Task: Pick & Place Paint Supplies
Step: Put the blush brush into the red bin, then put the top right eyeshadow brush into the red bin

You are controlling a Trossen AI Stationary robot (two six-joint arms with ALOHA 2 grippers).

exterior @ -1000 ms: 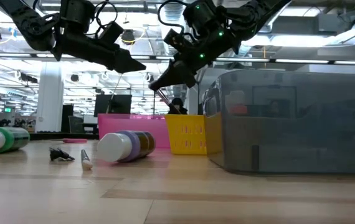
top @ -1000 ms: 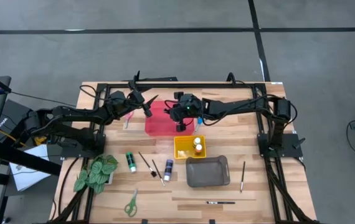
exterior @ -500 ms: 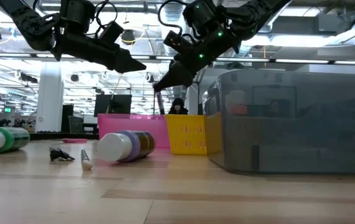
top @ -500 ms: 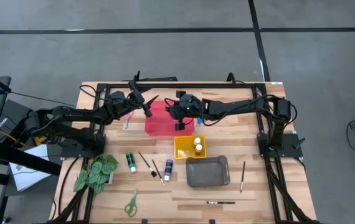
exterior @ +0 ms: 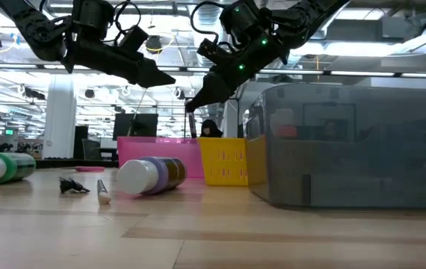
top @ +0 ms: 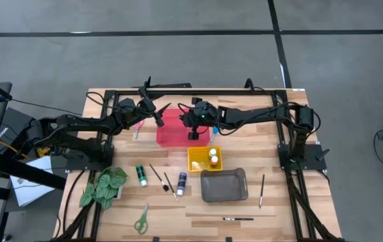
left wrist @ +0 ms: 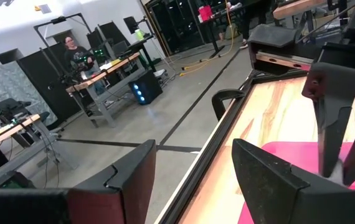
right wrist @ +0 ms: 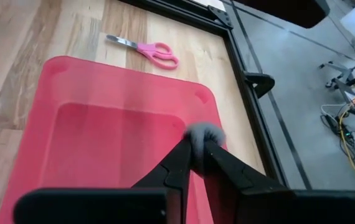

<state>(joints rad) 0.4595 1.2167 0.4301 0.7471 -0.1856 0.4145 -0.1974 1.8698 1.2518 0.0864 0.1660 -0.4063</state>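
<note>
Above the red tray [top: 175, 131], the right gripper [top: 193, 136] is held with its fingers almost pressed together — a grey, fuzzy tip is seen between them, but what it belongs to cannot be told. The left gripper [top: 159, 115] hangs over the tray's far-left corner, its fingers spread, nothing between them. Pink scissors [right wrist: 145, 50] lie just left of the tray. Three trays are counted: red, yellow [top: 203, 161] and grey [top: 224, 185]; two bottles [top: 212, 157] stand in the yellow one. On the wood lie a green bottle [top: 140, 175], a purple bottle [top: 181, 182], green scissors [top: 141, 220] and four brushes [top: 156, 176] — no writing is legible.
</note>
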